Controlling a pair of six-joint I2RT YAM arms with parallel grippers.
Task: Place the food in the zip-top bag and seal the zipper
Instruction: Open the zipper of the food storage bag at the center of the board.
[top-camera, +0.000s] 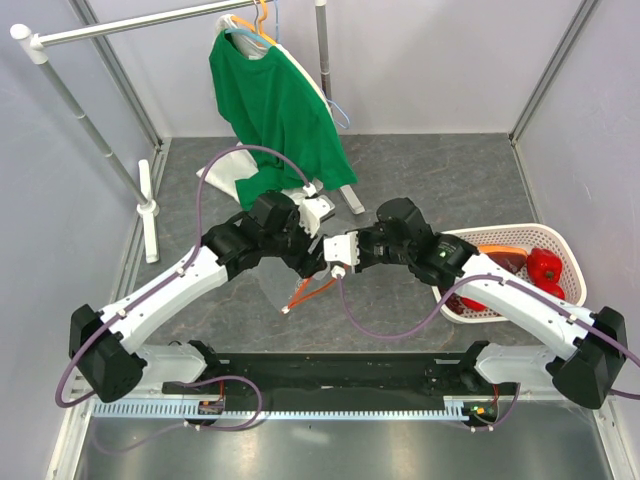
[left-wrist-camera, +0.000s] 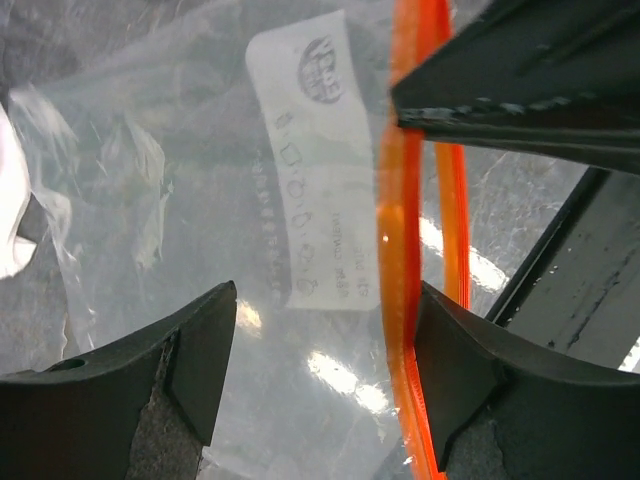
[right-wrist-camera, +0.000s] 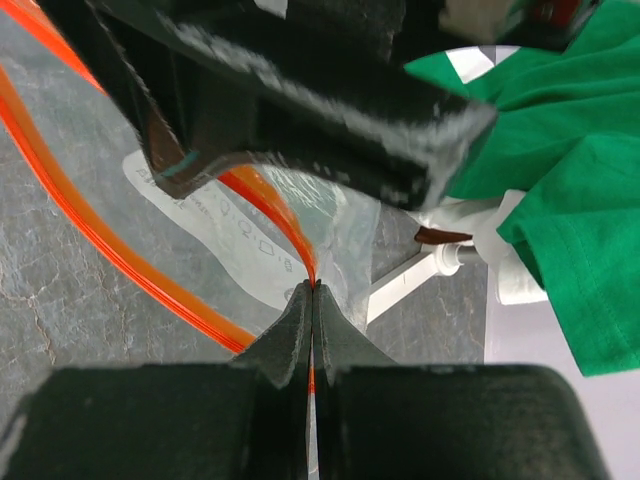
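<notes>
Closest to the right wrist lens, the right gripper (right-wrist-camera: 312, 292) is pressed fully together, with a thin sliver of the orange-red zipper (right-wrist-camera: 70, 200) pinched between its dark, matte fingers. In the left wrist view the left gripper (left-wrist-camera: 325, 300) stands wide apart and holds nothing. The clear film and the white label (left-wrist-camera: 305, 140) lie in its gap, and the orange strip runs just along the inner face of one finger.

Seen from above, both arms meet over the middle of the grey, stone-mottled counter (top-camera: 430, 180), and the zip-top bag (top-camera: 275, 285) hangs limp between them. It is thin, glossy and crinkled, and see-through enough that the counter shows behind it.

The food is well apart from it at the right, in a white slotted basket (top-camera: 495, 231): a shiny red bell pepper (top-camera: 545, 265) and smooth red round fruits (top-camera: 500, 262). I cannot make out the grapes.

Nothing appears to be in the bag, so the step in hand looks like getting its mouth open. Next, the left gripper probably has to close on the lip opposite the pinched one and draw it away. The film is slippery and floppy, so the bite wants to land on the stiffer zipper rib.

At the far side a green shirt (top-camera: 275, 110) hangs on a rack.
</notes>
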